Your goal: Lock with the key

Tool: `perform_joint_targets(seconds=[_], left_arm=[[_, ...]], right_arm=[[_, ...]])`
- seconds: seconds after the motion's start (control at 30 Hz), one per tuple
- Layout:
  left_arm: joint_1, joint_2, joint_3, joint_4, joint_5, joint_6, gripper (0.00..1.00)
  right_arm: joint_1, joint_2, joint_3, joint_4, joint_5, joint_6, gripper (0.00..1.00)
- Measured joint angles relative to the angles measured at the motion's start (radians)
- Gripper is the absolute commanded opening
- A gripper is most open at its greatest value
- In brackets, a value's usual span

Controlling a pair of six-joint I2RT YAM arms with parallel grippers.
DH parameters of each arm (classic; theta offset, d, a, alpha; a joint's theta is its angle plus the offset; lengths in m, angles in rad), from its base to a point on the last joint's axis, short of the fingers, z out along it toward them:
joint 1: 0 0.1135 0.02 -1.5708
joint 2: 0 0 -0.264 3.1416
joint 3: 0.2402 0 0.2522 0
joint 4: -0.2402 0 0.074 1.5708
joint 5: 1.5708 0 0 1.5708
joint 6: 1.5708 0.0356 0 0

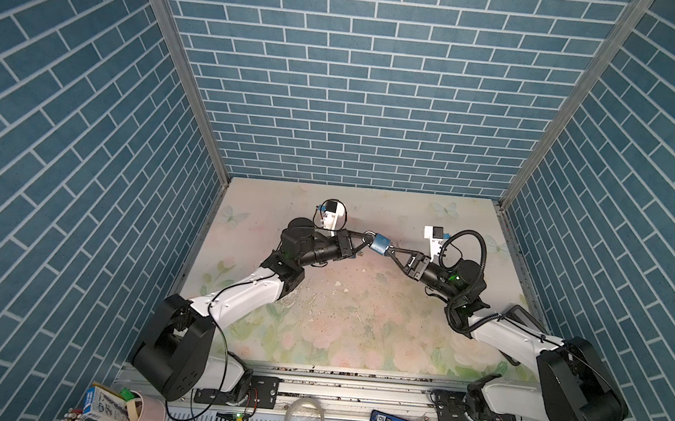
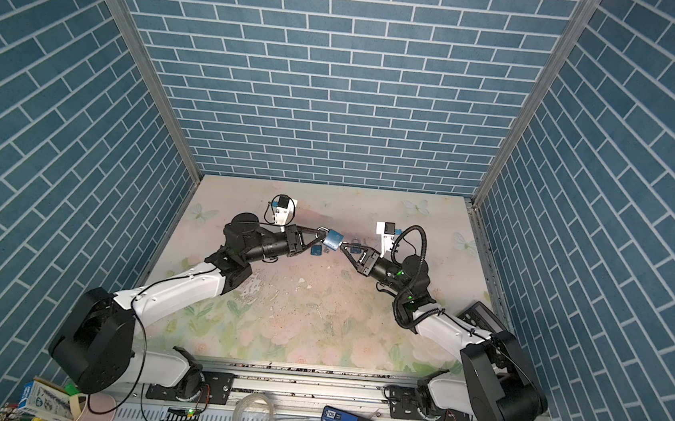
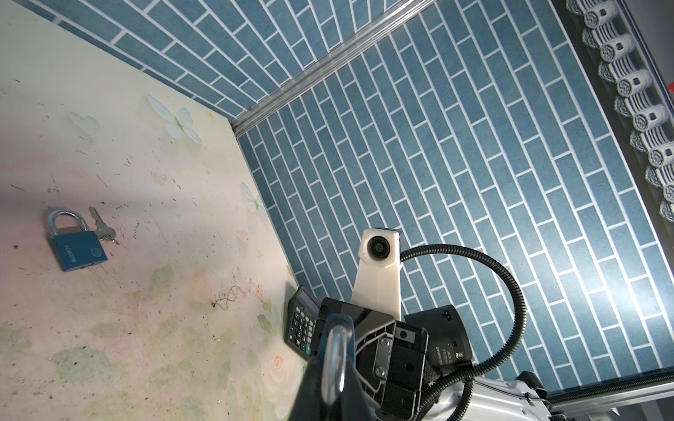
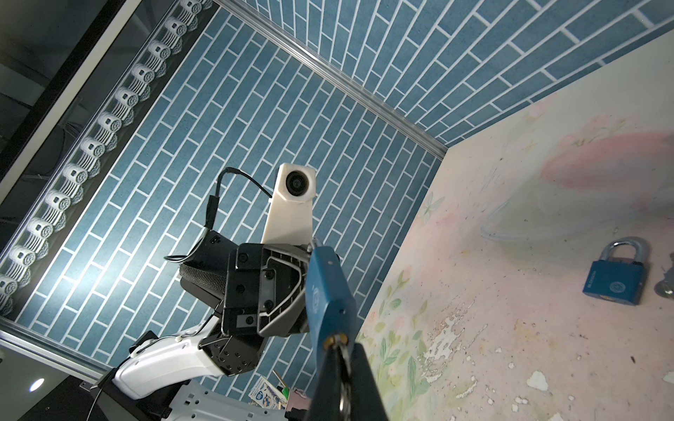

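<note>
Padlock [image 1: 378, 245], blue and blocky, hangs by steel shackle [image 3: 335, 361] in left gripper [image 1: 367, 237]; right gripper [image 1: 390, 250] pinches key [image 4: 342, 346].

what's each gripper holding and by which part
The left gripper holds the blue padlock by its shackle; the right gripper pinches the key seated in the padlock's bottom.

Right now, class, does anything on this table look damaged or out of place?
Yes. The table's floral covering is flaking near its middle, white patches showing. A second blue padlock lies flat with a loose key beside it, and a calculator sits at the right edge, unrelated to locking.
</note>
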Motion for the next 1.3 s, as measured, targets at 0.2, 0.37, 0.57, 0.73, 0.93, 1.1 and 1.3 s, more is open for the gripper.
perform_joint_targets(seconds=[0.2,0.37,0.57,0.73,0.93,1.1,1.3], left_arm=[[-0.018,0.018,-0.002,0.003,0.033,-0.001,0.00],[-0.018,0.026,-0.002,0.062,0.043,-0.011,0.00],[0.003,0.085,-0.017,0.142,0.021,-0.062,0.00],[0.003,0.115,-0.019,0.167,0.029,-0.088,0.00],[0.003,0.114,0.003,0.112,0.095,-0.077,0.00],[0.004,0.087,0.051,-0.100,0.150,0.044,0.00],[0.003,0.007,0.121,-0.474,0.153,0.263,0.00]], right_arm=[[0.001,-0.114,-0.095,-0.029,0.064,-0.004,0.00],[-0.006,-0.248,-0.143,-0.113,0.128,-0.022,0.00],[-0.018,-0.381,-0.187,-0.216,0.196,-0.056,0.00],[-0.019,-0.504,-0.233,-0.323,0.238,-0.081,0.00],[-0.022,-0.686,-0.250,-0.537,0.291,-0.095,0.00],[-0.023,-0.872,-0.222,-0.859,0.367,-0.117,0.00],[-0.024,-1.032,-0.148,-1.176,0.438,-0.132,0.00]])
